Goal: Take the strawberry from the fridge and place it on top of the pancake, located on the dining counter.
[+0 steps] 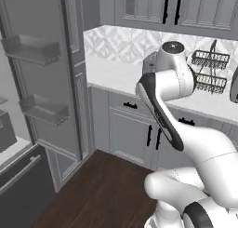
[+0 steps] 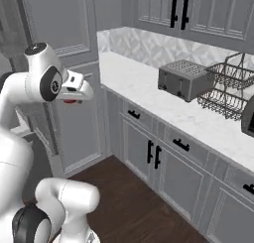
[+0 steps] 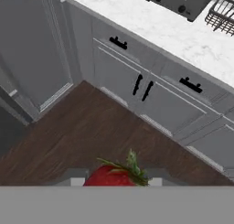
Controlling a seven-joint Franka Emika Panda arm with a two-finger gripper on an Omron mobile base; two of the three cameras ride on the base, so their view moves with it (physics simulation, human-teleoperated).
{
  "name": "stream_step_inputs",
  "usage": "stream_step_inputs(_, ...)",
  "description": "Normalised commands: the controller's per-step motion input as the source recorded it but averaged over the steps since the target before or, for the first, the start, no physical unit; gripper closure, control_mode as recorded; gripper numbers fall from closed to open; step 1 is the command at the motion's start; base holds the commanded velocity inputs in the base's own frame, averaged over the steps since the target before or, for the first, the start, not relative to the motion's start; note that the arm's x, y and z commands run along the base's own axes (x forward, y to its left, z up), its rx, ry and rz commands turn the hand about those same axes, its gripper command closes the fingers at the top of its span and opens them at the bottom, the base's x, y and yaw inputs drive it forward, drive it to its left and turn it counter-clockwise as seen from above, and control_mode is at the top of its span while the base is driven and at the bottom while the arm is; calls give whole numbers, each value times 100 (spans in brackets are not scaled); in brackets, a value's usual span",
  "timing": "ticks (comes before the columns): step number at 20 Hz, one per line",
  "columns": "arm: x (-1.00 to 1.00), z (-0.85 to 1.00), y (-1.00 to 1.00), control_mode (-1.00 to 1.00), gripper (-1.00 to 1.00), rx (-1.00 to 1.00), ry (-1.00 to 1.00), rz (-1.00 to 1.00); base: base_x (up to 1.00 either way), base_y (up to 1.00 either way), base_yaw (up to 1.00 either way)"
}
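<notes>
Beside the open fridge [image 1: 46, 97], above the dark wood floor [image 3: 91, 131], the robot's hand [image 2: 74, 94] is pinching the strawberry [image 3: 112, 176] between its fingertips, leafy end pointing away from the hand toward the cabinets [image 3: 151, 93].

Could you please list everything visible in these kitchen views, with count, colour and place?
strawberry: one, red with green leaves, held in the claw
fridge: one, dark grey, door open, at left
toaster: one, grey, on the wall counter
dish rack: one, black wire, right of the toaster
wall counter: one, white marble-look, over grey cabinets
floor: dark wood
arm: one, white
claw: one, shut on the strawberry
</notes>
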Motion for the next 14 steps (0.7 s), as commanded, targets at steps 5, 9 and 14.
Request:
stream_step_inputs(5,0,0,0,100,100,0,0,0,-14,-42,-75)
stream_step_inputs(9,0,0,0,100,100,0,0,0,-15,-40,-75)
stream_step_inputs(14,0,0,0,100,100,0,0,0,-15,-41,-75)
